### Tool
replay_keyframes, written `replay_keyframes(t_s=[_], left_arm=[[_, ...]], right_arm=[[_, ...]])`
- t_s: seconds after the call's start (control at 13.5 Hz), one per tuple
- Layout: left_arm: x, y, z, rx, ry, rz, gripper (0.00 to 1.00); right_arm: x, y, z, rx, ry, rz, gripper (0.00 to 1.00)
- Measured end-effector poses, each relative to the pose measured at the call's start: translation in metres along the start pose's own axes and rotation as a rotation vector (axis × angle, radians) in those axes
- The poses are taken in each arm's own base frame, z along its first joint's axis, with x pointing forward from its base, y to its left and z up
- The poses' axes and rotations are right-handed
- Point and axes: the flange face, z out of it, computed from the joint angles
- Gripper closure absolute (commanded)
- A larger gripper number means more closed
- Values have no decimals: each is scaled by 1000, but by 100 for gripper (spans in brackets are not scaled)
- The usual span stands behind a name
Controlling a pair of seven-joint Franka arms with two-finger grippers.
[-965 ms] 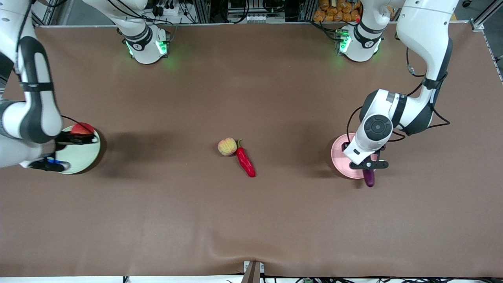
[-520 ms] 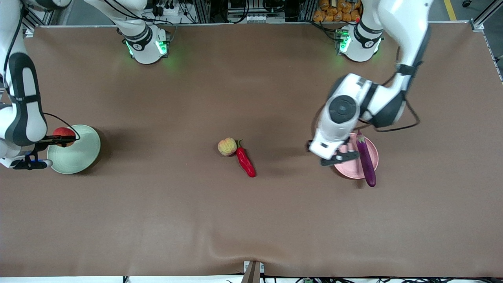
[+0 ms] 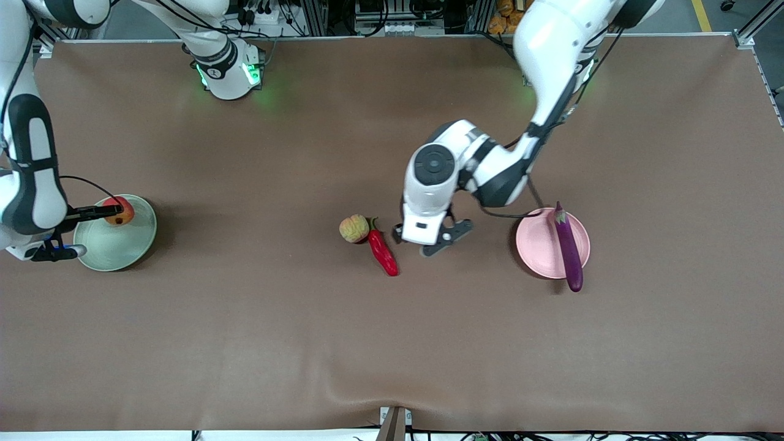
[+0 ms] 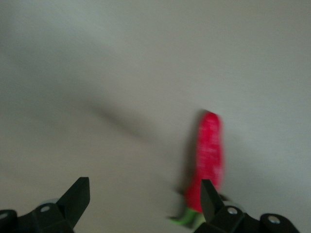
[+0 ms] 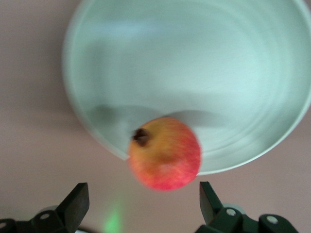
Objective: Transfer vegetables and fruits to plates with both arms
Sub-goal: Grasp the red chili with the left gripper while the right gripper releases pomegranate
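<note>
The purple eggplant (image 3: 568,245) lies across the pink plate (image 3: 536,245), its tip over the rim nearer the camera. The red chili pepper (image 3: 383,252) and the peach (image 3: 354,228) lie touching at mid-table. My left gripper (image 3: 438,239) is open and empty, just beside the chili toward the left arm's end. In the left wrist view the chili (image 4: 210,153) shows by one fingertip of the gripper (image 4: 143,199). The pomegranate (image 3: 119,210) sits at the green plate's (image 3: 122,245) rim. My right gripper (image 3: 81,231) is open over that plate's edge. The right wrist view shows the pomegranate (image 5: 165,153) on the plate's rim (image 5: 272,145), ahead of the open gripper (image 5: 143,201).
The brown table mat (image 3: 392,343) stretches bare on the side nearer the camera. Both arm bases (image 3: 229,70) stand along the table edge farthest from the camera.
The left gripper let go of the eggplant on the pink plate and swung to beside the chili. The right gripper let go of the pomegranate, which now lies at the green plate's rim.
</note>
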Motion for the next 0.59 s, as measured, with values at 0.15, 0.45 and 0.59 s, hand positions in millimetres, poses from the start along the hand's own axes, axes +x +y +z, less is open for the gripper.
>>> replay_keyframes(t_s=[0.15,0.45,0.59], left_arm=[[-26,17,25,-95,-4,-77,0],[-57,25,76,-176,46,-116,0],[-56,27,91,-194,71,-118,0]], right_arm=[[-6,-19,-22,26,1,12,0],[-3,-79,-43,49,-33,137,0],[5,-113,-47,70,-43,202,0]])
